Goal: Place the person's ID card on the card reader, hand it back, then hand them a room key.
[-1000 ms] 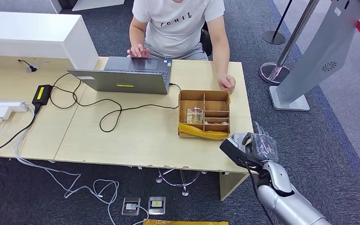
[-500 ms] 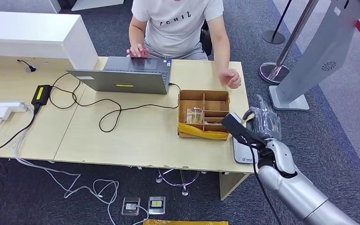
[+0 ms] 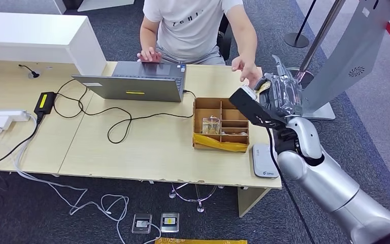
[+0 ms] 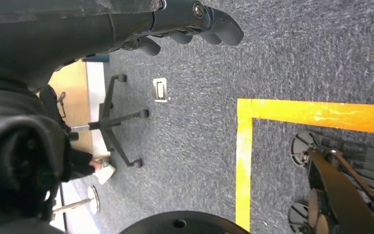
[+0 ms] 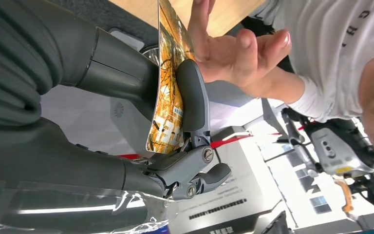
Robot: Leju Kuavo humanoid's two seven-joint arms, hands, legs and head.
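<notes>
My right hand [image 3: 279, 96] is raised above the table's far right corner and pinches a card [image 5: 168, 83] with an orange and yellow picture between thumb and finger. In the head view a sliver of the card [image 3: 260, 87] shows at the hand's front. The person's hand [image 3: 246, 71] is lifted off the table, open, right beside the card; its fingertips [image 5: 202, 19] reach the card's edge. The grey card reader [image 3: 264, 160] lies bare at the table's near right corner. My left hand [image 4: 185, 19] hangs over the floor with nothing in it.
A brown compartment box [image 3: 221, 123] with a yellow front strip stands on the table [image 3: 147, 147] next to the reader. A laptop [image 3: 137, 84] with trailing cables sits before the seated person. A grey kiosk stand [image 3: 335, 66] and a stanchion base [image 3: 294, 79] stand to the right.
My right arm has risen from the table's near right corner, uncovering the reader, and carried the card toward the person. The person's hand has lifted off the table to meet it.
</notes>
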